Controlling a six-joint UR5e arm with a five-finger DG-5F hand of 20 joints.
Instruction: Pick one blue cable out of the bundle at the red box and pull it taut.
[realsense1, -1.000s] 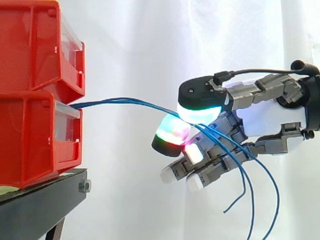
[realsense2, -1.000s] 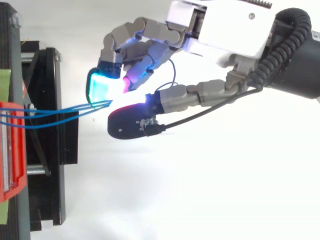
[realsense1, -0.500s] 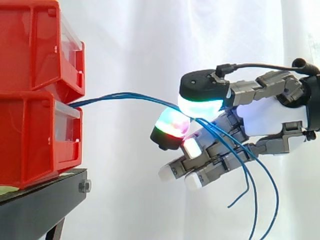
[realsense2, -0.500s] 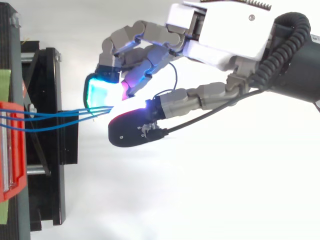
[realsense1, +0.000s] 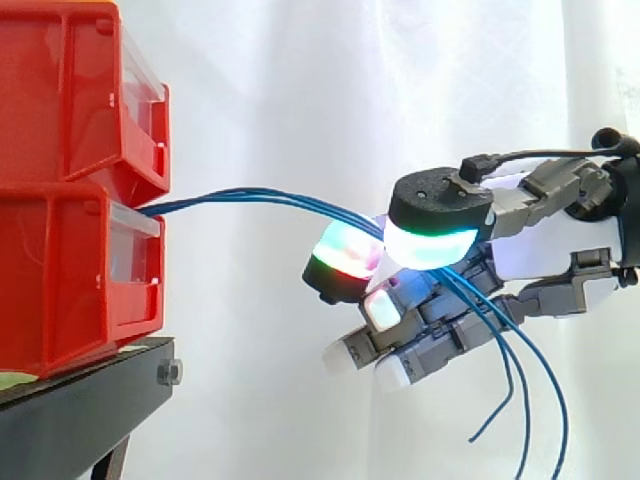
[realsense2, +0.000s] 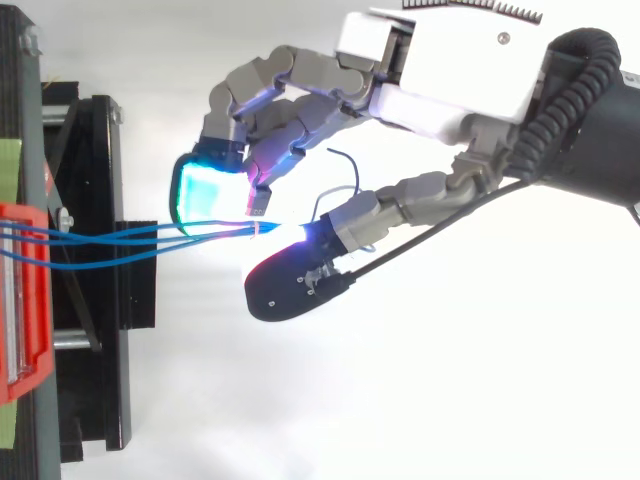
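Side and top views of the hand at the blue cables. Two red bins are stacked at the left of the side view, the upper bin resting on the lower bin, both on a black stand before a white curtain.

The cables leave the front of the lower bin at its top edge, just beneath the upper bin. They run rightward as a close bundle in a shallow arch, not in a straight line. From above, the strands lie slightly spread at the red box and converge toward the hand.

The hand enters from the right with its fingers curled. It is closed on the bundle: the thumb pad, glowing green and cyan, lies over the cables, which pass between it and the fingertip just to its left, glowing green and red. In the top view the cyan pad stands on one side of the strands and the black back of the thumb on the other. All visible strands go into the grip together; whether a single one has been separated cannot be told.

Past the thumb the cables cross the lower fingers and their free ends hang downward at the right, clear of the stand.
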